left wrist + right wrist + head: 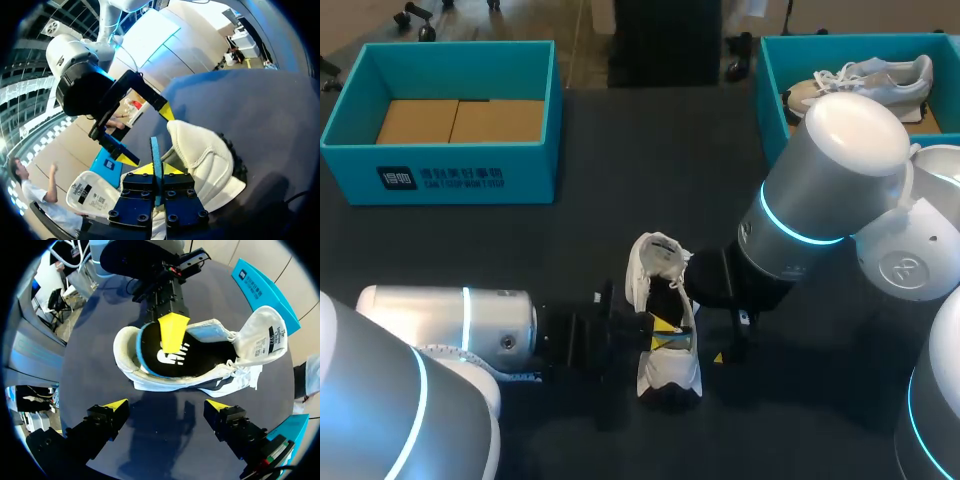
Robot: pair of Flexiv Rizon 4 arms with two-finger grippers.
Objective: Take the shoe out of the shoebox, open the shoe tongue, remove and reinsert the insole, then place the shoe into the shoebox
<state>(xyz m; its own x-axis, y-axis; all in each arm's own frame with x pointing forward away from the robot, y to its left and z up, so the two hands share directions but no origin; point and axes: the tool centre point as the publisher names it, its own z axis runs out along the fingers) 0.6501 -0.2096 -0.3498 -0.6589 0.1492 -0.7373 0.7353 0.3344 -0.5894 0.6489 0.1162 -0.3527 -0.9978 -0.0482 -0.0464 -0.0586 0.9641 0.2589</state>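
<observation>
A white shoe (669, 372) lies on the dark table, its tongue (656, 252) folded open. My left gripper (658, 327) comes in from the shoe's left side. It is shut on the edge of the black, blue-rimmed insole (200, 360) inside the shoe. In the left wrist view the insole (155, 150) shows edge-on as a thin blue strip between the fingers of the left gripper (156, 172). My right gripper (165, 407) stands wide open just to the right of the shoe (150, 380), holding nothing. The open tongue (265, 335) points toward the back of the table.
A teal shoebox (440, 170) with a cardboard insert stands at the back left. Another teal box (770, 80) at the back right holds a second pale shoe (865, 80). Dark table surface (620, 200) lies between the boxes and the shoe.
</observation>
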